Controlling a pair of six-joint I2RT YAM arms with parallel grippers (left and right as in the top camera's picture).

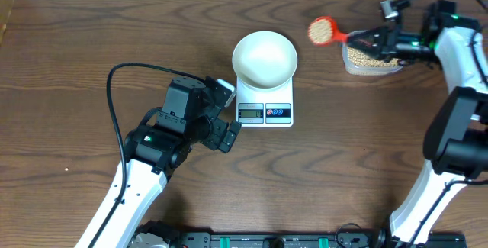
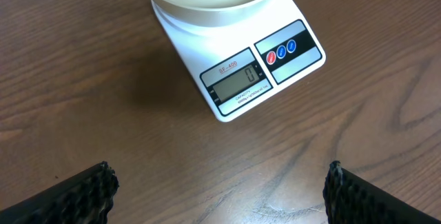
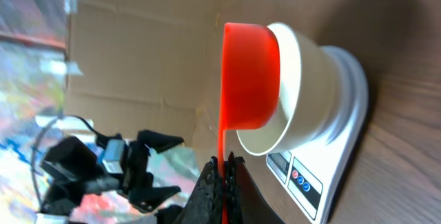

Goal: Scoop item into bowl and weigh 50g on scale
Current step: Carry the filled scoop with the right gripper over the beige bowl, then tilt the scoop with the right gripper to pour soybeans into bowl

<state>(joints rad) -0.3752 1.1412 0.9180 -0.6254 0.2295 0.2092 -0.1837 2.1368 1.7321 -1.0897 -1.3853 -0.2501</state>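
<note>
L gripper (image 1: 227,115) hangs w/ jaws wide, holding nothing, just beside the scale (image 1: 264,112)'s front-left corner. We read that as parked off the platform so it adds no wt. The bowl (image 1: 264,57) sits on the scale, empty, and the display reads 0. To the right, the red scoop (image 1: 338,35) is kept level, loaded w/ beans (image 1: 323,30), between the bowl and the clear tub (image 1: 352,69). R gripper (image 1: 363,40) is clamped on its handle. More beans are in the tub.

The left arm (image 1: 136,185) and right arm (image 1: 463,53) are white with black joints; a black cable (image 1: 111,103) loops off the left one
</note>
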